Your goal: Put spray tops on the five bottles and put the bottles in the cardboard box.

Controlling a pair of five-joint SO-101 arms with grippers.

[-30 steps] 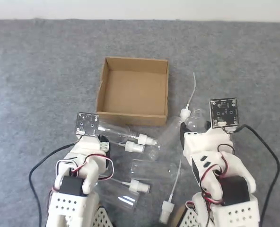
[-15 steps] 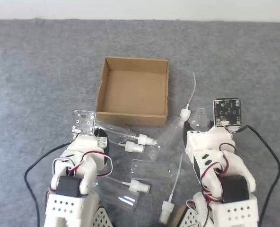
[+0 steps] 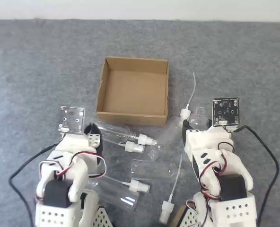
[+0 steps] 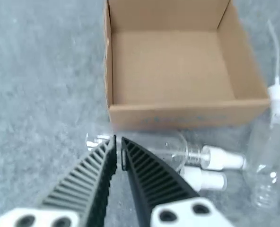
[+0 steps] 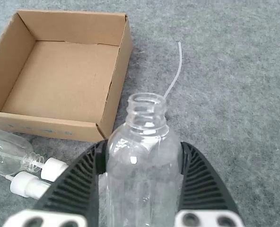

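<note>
L tool swung left, closed.

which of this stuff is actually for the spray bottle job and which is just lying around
For the job:
cardboard box
open-necked bottle
loose bottles
spray tops

Just lying about:
grey mat
black cables

Count: cardboard box ×1; clear bottle ×5, all outside the box, near its front wall; white spray top ×5, same area; robot arm ×2.
</note>
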